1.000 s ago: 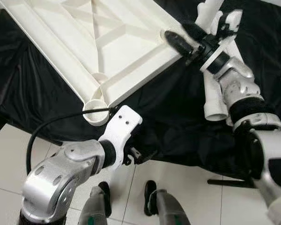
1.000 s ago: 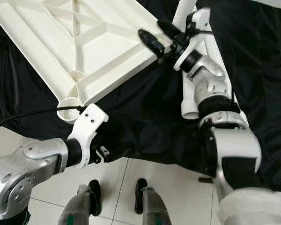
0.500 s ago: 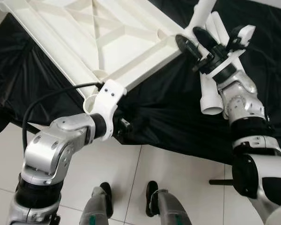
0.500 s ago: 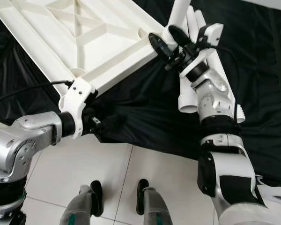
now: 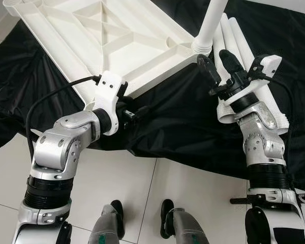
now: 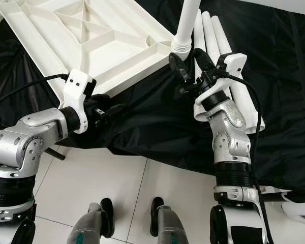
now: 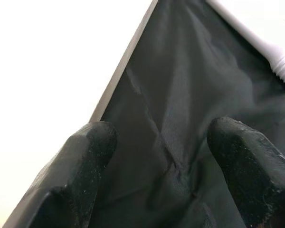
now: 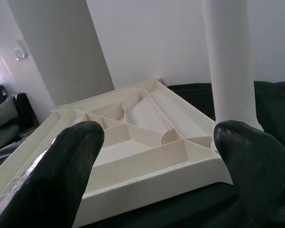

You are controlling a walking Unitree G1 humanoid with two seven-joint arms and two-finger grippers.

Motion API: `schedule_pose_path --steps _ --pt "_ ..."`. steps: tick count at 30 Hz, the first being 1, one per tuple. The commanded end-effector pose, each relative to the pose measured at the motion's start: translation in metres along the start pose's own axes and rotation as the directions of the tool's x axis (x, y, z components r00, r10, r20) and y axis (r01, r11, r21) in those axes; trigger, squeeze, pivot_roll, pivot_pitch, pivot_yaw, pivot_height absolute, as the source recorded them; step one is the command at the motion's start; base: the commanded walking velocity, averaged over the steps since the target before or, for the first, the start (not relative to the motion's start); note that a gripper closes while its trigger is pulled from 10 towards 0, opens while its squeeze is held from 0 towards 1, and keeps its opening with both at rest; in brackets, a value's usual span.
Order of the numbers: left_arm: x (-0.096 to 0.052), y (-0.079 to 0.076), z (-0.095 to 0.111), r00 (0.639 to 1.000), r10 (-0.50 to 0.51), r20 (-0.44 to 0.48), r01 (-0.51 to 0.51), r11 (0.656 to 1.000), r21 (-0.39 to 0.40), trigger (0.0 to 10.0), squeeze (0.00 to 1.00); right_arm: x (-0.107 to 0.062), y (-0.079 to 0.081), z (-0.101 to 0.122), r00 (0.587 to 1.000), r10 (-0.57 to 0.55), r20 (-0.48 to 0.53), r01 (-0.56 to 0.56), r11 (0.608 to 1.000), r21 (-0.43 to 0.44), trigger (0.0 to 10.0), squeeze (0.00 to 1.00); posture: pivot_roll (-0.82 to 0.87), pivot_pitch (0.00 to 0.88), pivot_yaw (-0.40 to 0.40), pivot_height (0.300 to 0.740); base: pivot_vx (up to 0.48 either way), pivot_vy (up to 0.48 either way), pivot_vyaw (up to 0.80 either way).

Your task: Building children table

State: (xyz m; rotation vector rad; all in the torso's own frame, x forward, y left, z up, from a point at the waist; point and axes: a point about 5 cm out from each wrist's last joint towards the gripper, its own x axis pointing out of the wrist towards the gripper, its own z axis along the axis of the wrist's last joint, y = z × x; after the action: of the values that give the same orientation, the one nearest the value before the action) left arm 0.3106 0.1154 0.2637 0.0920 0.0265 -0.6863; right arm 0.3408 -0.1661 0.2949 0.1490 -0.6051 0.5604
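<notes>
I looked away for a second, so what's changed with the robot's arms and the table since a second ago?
The right gripper has drawn back from the tabletop's corner, open, beside the upright leg. The left gripper has moved up along the near edge, open over the black cloth. The tabletop has shifted a little; the loose legs stayed put.

Upturned tabletop (image 5: 107,40) on cloth (image 5: 183,122); upright leg (image 5: 211,23) at its right corner, loose legs (image 5: 244,51) beside.
</notes>
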Motion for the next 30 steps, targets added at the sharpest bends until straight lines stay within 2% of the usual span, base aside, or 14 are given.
schedule_pose_path --steps 1,6,10,14,15,17,18,19,20,21,24,25,27,30 --pt "-0.002 0.008 0.002 0.994 0.104 0.026 -0.104 0.995 0.011 10.0 0.00 -0.005 0.001 -0.001 1.000 -0.020 -0.013 0.020 1.000 -0.012 10.0 0.00 -0.04 0.264 0.032 0.740 0.000 0.000 0.00" --pt "-0.006 -0.004 0.011 0.992 0.047 0.119 -0.054 0.997 0.059 10.0 0.00 -0.018 0.006 -0.009 0.989 -0.140 -0.051 0.139 0.990 -0.020 10.0 0.00 -0.03 0.261 0.047 0.740 0.000 0.000 0.00" --pt "-0.008 -0.013 0.006 0.990 0.036 0.134 -0.055 0.988 0.144 10.0 0.00 -0.029 0.008 -0.015 0.976 -0.200 -0.090 0.197 0.980 -0.042 10.0 0.00 -0.03 0.257 0.051 0.740 0.000 0.000 0.00" --pt "-0.008 -0.010 0.002 0.987 0.081 0.139 -0.101 0.984 0.150 10.0 0.00 -0.034 0.008 -0.017 0.966 -0.237 -0.105 0.233 0.971 -0.053 10.0 0.00 -0.03 0.258 0.055 0.740 0.000 0.000 0.00" --pt "-0.008 -0.004 0.003 0.980 0.130 0.153 -0.155 0.974 0.165 10.0 0.00 -0.037 0.011 -0.019 0.962 -0.252 -0.108 0.247 0.967 -0.053 10.0 0.00 -0.03 0.250 0.062 0.740 0.000 0.000 0.00" --pt "-0.008 -0.004 0.003 0.980 0.130 0.153 -0.155 0.974 0.165 10.0 0.00 -0.037 0.011 -0.019 0.962 -0.252 -0.108 0.247 0.967 -0.053 10.0 0.00 -0.03 0.250 0.062 0.740 0.000 0.000 0.00" --pt "-0.010 0.005 0.004 0.968 0.193 0.163 -0.218 0.964 0.155 10.0 0.00 -0.040 0.014 -0.020 0.956 -0.270 -0.111 0.266 0.962 -0.055 10.0 0.00 -0.04 0.243 0.063 0.740 0.000 0.000 0.00" --pt "-0.010 0.005 0.004 0.968 0.193 0.163 -0.218 0.964 0.155 10.0 0.00 -0.040 0.014 -0.020 0.956 -0.270 -0.111 0.266 0.962 -0.055 10.0 0.00 -0.04 0.243 0.063 0.740 0.000 0.000 0.00" --pt "-0.012 0.016 -0.001 0.959 0.243 0.143 -0.266 0.947 0.178 10.0 0.00 -0.042 0.019 -0.021 0.955 -0.276 -0.110 0.272 0.961 -0.055 10.0 0.00 -0.04 0.218 0.068 0.740 0.000 0.000 0.00" --pt "-0.012 0.016 -0.001 0.959 0.243 0.143 -0.266 0.947 0.178 10.0 0.00 -0.042 0.019 -0.021 0.955 -0.276 -0.110 0.272 0.961 -0.055 10.0 0.00 -0.04 0.218 0.068 0.740 0.000 0.000 0.00" --pt "-0.014 0.032 -0.017 0.950 0.301 0.088 -0.313 0.923 0.223 10.0 0.00 -0.042 0.026 -0.020 0.956 -0.279 -0.092 0.275 0.960 -0.058 10.0 0.00 -0.04 0.192 0.073 0.740 0.000 0.000 0.00" --pt "-0.014 0.032 -0.017 0.950 0.301 0.088 -0.313 0.923 0.223 10.0 0.00 -0.042 0.026 -0.020 0.956 -0.279 -0.092 0.275 0.960 -0.058 10.0 0.00 -0.04 0.192 0.073 0.740 0.000 0.000 0.00" --pt "-0.011 0.036 -0.039 0.946 0.324 0.002 -0.313 0.911 0.268 10.0 0.00 -0.040 0.034 -0.017 0.964 -0.257 -0.074 0.255 0.966 -0.040 10.0 0.00 -0.04 0.173 0.075 0.740 0.000 0.000 0.00" --pt "-0.006 0.035 -0.051 0.939 0.338 -0.057 -0.310 0.909 0.278 10.0 0.00 -0.039 0.042 -0.015 0.971 -0.229 -0.067 0.228 0.973 -0.025 10.0 0.00 -0.04 0.164 0.070 0.740 0.000 0.000 0.00"
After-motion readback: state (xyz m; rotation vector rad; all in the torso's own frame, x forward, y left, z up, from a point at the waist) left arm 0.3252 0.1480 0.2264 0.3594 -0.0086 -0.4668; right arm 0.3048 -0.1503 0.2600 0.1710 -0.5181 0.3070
